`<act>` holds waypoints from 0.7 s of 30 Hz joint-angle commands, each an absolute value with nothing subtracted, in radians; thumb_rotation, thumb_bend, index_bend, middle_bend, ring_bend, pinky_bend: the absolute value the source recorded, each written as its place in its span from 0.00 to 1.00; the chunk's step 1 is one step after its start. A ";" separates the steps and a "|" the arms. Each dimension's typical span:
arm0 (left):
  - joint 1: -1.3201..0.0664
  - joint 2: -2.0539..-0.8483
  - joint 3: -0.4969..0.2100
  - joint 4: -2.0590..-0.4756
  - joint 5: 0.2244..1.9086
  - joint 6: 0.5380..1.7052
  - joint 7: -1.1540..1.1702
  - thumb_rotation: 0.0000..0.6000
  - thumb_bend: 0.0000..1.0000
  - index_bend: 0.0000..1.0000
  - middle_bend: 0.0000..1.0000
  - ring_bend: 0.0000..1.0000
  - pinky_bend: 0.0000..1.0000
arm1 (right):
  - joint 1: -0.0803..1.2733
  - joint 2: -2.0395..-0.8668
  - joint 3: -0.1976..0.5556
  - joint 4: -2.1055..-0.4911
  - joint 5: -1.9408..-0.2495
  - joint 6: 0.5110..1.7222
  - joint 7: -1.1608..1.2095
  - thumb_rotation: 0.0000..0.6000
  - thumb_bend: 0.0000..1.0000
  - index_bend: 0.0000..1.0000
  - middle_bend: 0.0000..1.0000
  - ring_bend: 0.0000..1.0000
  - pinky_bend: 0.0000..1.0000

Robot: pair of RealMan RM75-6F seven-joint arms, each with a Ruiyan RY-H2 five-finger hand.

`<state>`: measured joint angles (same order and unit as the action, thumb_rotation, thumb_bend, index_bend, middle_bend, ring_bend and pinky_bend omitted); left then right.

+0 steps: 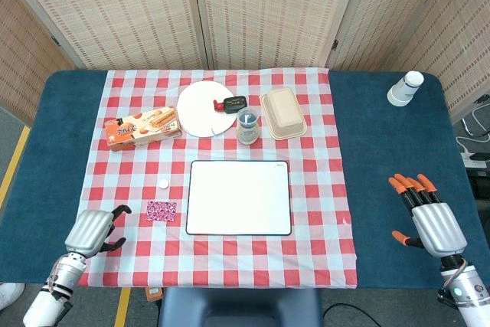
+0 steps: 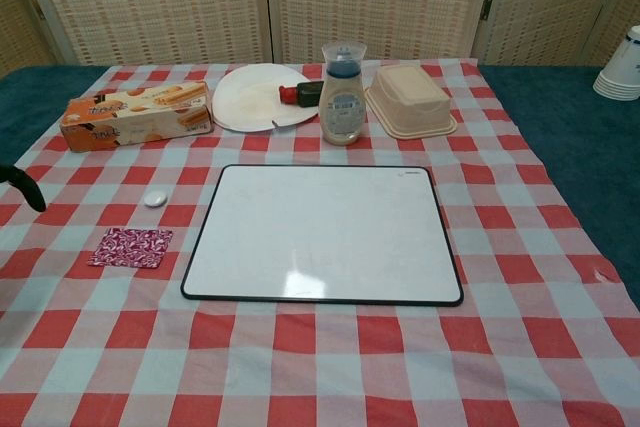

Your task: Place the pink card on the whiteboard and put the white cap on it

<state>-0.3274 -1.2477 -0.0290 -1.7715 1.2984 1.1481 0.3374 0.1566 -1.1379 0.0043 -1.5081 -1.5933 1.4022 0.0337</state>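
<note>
The pink card (image 1: 161, 210) lies flat on the checked tablecloth (image 1: 321, 189), just beside the left edge of the whiteboard (image 1: 239, 197) but not touching it. The white cap (image 1: 163, 183) sits on the cloth a little behind the card, also left of the board and apart from both. The whiteboard itself lies flat at the middle of the cloth with nothing on it.

The left hand (image 1: 93, 231) hangs over the front-left corner of the cloth, near the card but clear of it, its dark fingers curled inward around nothing (only one dark fingertip shows at the left edge of the chest view). The right hand (image 1: 429, 216) hovers over the blue table (image 1: 383, 135) well to the right of the cloth, orange-tipped fingers spread and holding nothing.

Along the far side of the cloth stand a biscuit box (image 1: 142, 128), a white plate (image 1: 207, 108), a squeeze bottle of beige sauce and a beige lidded container (image 1: 283, 112). A stack of paper cups (image 1: 405, 88) rests at the table's far right corner.
</note>
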 commanded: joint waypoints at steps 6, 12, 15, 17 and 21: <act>-0.328 -1.427 -0.073 -1.745 1.179 1.235 0.502 1.00 0.23 0.29 1.00 1.00 1.00 | 0.157 -1.134 0.001 -1.507 -1.597 1.402 0.044 1.00 0.00 0.08 0.04 0.00 0.00; -0.344 -1.451 -0.074 -1.745 1.149 1.229 0.543 1.00 0.23 0.30 1.00 1.00 1.00 | 0.154 -1.133 0.002 -1.507 -1.599 1.412 0.045 1.00 0.00 0.08 0.04 0.00 0.00; -0.354 -1.463 -0.083 -1.754 1.138 1.234 0.564 1.00 0.23 0.31 1.00 1.00 1.00 | 0.153 -1.132 0.001 -1.508 -1.601 1.413 0.045 1.00 0.00 0.08 0.04 0.00 0.00; -0.361 -1.472 -0.092 -1.763 1.123 1.234 0.573 1.00 0.23 0.31 1.00 1.00 1.00 | 0.153 -1.132 0.001 -1.508 -1.600 1.413 0.045 1.00 0.00 0.08 0.04 0.00 0.00; -0.385 -1.484 -0.101 -1.762 1.102 1.217 0.596 1.00 0.23 0.31 1.00 1.00 1.00 | 0.153 -1.131 0.003 -1.507 -1.599 1.415 0.049 1.00 0.00 0.08 0.04 0.00 0.00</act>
